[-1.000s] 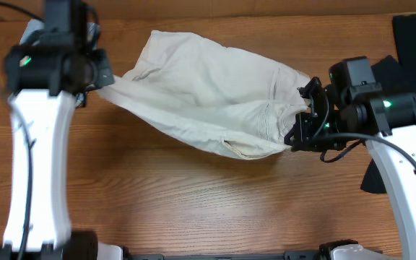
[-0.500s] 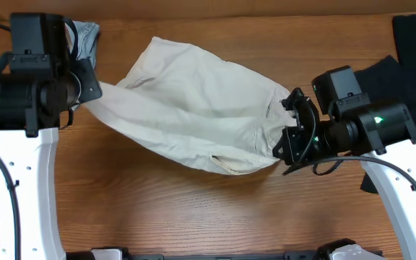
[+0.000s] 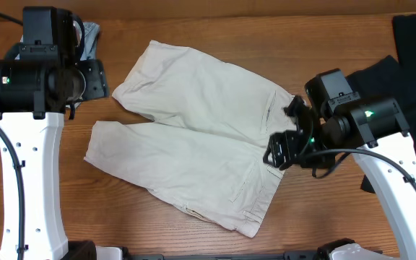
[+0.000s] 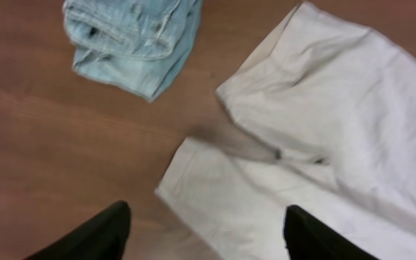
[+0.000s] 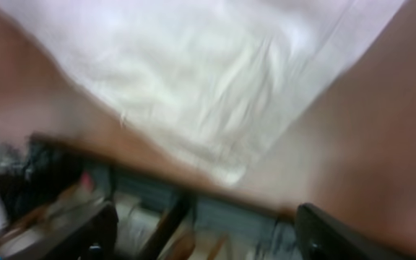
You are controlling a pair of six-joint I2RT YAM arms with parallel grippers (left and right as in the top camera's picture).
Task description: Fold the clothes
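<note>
vs 1 s ago: shorts (image 3: 193, 137) released, now spread flat on surface (image 3: 121, 224) centre. left hand (image 4: 208, 235) & right hand (image 5: 208, 231) both apart, empty. 1 shorts, 1 denim piece (image 4: 132, 40), black garments (image 3: 414, 43) at right.

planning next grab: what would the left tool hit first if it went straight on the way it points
Most likely the shorts: the open left tool points down at the corner of one leg. Depth is unclear, so it could land on the table beside that hem.

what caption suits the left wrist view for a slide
Open left tool above beige shorts laid flat, denim piece bunched nearby on wooden table.
</note>
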